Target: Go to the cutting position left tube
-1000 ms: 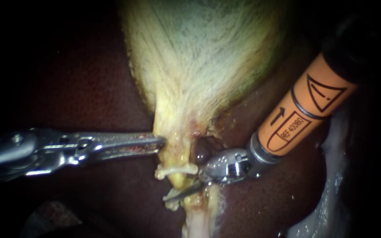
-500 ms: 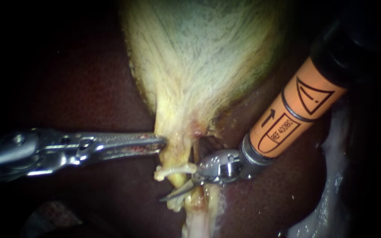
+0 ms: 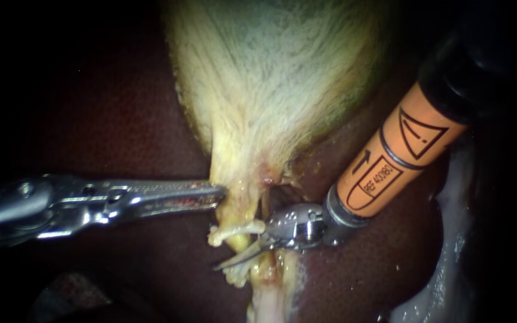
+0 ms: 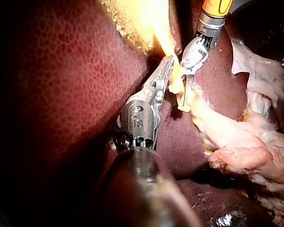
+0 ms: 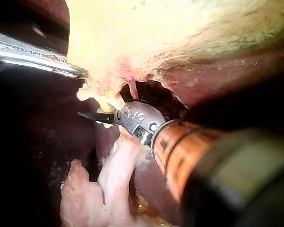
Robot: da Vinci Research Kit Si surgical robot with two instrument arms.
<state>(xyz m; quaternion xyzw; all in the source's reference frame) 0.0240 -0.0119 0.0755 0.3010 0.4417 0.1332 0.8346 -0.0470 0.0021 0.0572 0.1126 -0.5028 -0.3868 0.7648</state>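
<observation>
1. In the last second my right instrument has gone forward, toward my left instrument; its wrist is now closer to the left tube, and its thin blades reach across the tube with the tips past its far side; the tissue around has not shifted.
2. The jaws of the right instrument stand a little apart, with a narrow gap between the two blades near the tips; they clamp nothing, as far as I can see; I cannot tell if the tube really sits inside the gap or only lies behind the blades.
3. The left tube is the pale yellow stalk that comes out of the neck of the gallbladder; it runs just ahead of the right instrument's wrist; a pale clip crosses it on the gallbladder side of the blades; on the other side of the blades sits a pale lump, maybe a second clip, but this I cannot tell.
4. My left instrument has not moved; its jaws are closed on the edge of the gallbladder's neck, just beside the tube, and they seem to keep it stretched.
5. I judge the approach nearly finished; what remains is a small correction, so that only the left tube lies between the blades; the thinner strand beside the wrist should stay outside, and the tips should stay clear of the liver under them.
</observation>
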